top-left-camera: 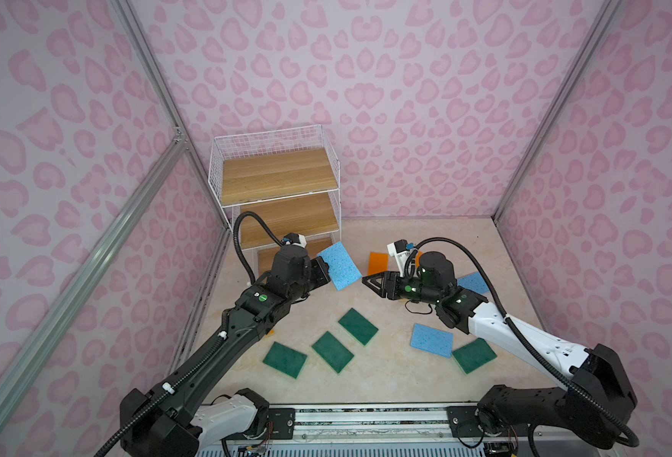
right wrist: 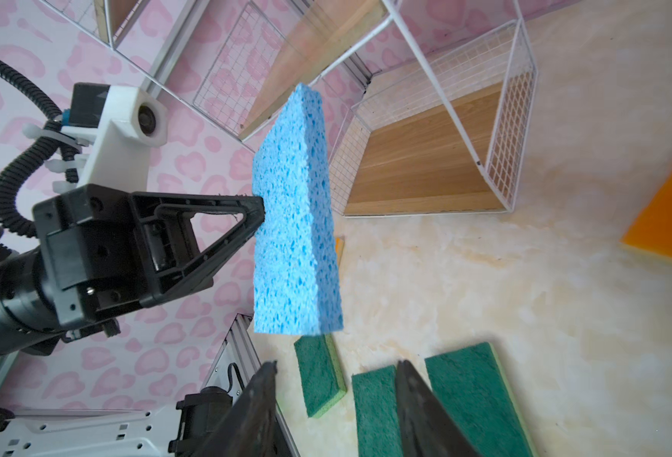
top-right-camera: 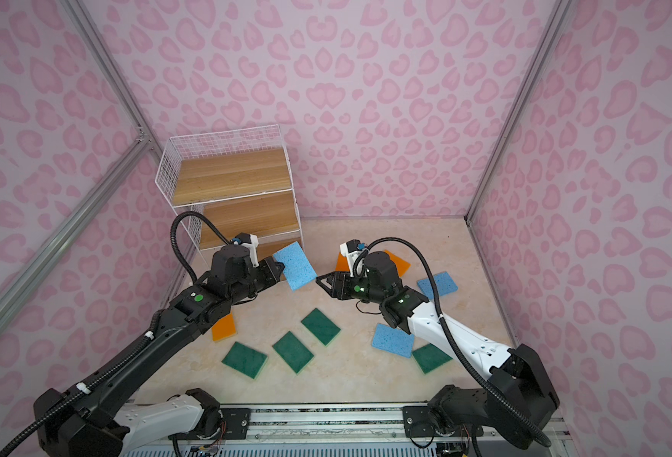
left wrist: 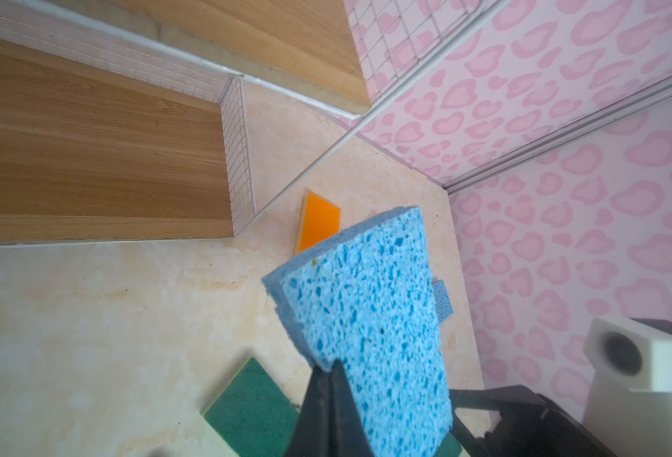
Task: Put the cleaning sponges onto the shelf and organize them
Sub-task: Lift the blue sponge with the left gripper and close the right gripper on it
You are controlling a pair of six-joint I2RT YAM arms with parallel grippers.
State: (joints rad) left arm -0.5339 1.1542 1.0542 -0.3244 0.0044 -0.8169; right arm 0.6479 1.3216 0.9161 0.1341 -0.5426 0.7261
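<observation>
My left gripper (top-left-camera: 322,270) is shut on one edge of a speckled light blue sponge (top-left-camera: 339,266), held in the air just right of the shelf's lowest board. The shelf (top-left-camera: 279,174), a white wire rack with bare wooden boards, stands at the back left. My right gripper (top-left-camera: 366,281) is open, empty, and points at the held sponge (right wrist: 295,221) from the right, a short gap away. On the floor lie several dark green sponges (top-left-camera: 358,326), two more blue ones (top-left-camera: 431,340) and orange ones (top-right-camera: 223,326), one partly under my left arm.
Pink patterned walls close in the back and both sides. An aluminium rail (top-left-camera: 366,419) with both arm bases runs along the front edge. An orange sponge (top-left-camera: 378,263) lies just behind my right gripper, and a green one (top-left-camera: 474,355) lies beside my right forearm.
</observation>
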